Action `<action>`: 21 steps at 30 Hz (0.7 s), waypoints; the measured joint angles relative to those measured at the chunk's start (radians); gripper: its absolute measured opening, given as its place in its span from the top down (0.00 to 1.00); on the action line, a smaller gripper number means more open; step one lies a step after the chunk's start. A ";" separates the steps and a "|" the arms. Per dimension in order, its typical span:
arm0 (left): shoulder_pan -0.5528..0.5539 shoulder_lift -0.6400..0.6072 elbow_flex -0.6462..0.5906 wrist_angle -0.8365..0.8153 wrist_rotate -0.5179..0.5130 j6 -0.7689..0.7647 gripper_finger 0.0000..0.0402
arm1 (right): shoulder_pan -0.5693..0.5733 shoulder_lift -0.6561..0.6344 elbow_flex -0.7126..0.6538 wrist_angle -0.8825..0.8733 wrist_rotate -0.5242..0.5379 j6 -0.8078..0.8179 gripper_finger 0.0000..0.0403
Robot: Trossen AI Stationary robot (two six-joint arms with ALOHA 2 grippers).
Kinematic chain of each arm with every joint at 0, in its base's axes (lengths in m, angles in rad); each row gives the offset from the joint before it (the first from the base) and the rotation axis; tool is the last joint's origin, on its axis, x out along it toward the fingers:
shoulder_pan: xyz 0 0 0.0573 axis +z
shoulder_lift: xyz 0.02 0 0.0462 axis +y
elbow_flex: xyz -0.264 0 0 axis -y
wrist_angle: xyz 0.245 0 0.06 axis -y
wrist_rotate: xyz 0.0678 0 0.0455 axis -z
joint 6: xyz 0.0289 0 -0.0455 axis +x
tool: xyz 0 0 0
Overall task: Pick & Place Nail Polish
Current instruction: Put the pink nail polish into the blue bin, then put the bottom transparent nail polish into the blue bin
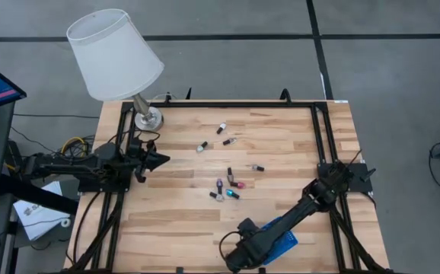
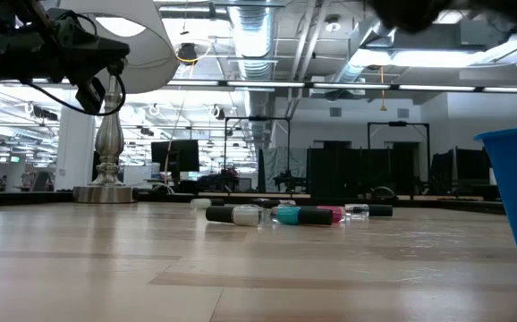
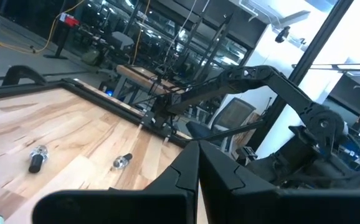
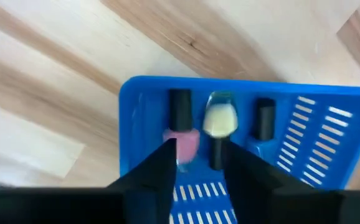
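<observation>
Several nail polish bottles (image 1: 226,186) lie on their sides in the middle of the wooden table, also seen in the low view (image 2: 276,215). A small blue tray (image 1: 287,237) sits near the front right. In it lie a pink bottle (image 4: 181,127), a pale bottle (image 4: 220,119) and a dark one (image 4: 265,119). My right gripper (image 4: 198,168) hangs over the tray, pointing down and open; its fingers stand on either side of the pale bottle's dark cap, above it. My left gripper (image 3: 197,168) waits shut at the table's left (image 1: 161,158).
A white-shaded lamp (image 1: 115,53) stands on its metal base (image 1: 148,118) at the far left corner. A black frame rail (image 1: 235,105) runs around the table. Bare wood lies between the scattered bottles and the tray.
</observation>
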State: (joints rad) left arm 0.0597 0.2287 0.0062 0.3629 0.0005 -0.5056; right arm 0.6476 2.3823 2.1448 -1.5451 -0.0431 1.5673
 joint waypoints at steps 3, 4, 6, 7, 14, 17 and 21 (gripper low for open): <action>0.000 -0.001 0.000 0.000 0.000 0.000 1.00 | -0.004 -0.061 0.000 -0.026 0.052 -0.008 0.60; 0.000 -0.006 0.000 -0.001 0.000 0.000 1.00 | -0.008 -0.085 0.000 -0.026 0.075 -0.018 0.57; 0.000 -0.020 0.000 -0.001 0.000 0.000 1.00 | -0.024 -0.145 0.000 -0.026 0.135 -0.053 0.52; 0.000 -0.032 0.000 -0.001 0.000 0.000 1.00 | -0.036 -0.176 0.000 -0.026 0.168 -0.076 0.50; 0.000 -0.149 0.000 -0.001 0.000 0.000 1.00 | -0.198 -0.374 -0.016 -0.025 0.409 -0.382 0.46; 0.000 -0.195 0.000 -0.001 0.000 0.000 1.00 | -0.287 -0.448 -0.052 -0.026 0.468 -0.559 0.47; 0.000 -0.228 0.000 0.004 0.000 0.000 1.00 | -0.407 -0.537 -0.128 -0.025 0.480 -0.786 0.47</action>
State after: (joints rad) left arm 0.0597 0.0006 0.0059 0.3664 0.0006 -0.5056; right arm 0.2410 1.8458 2.0164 -1.5704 0.4366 0.7808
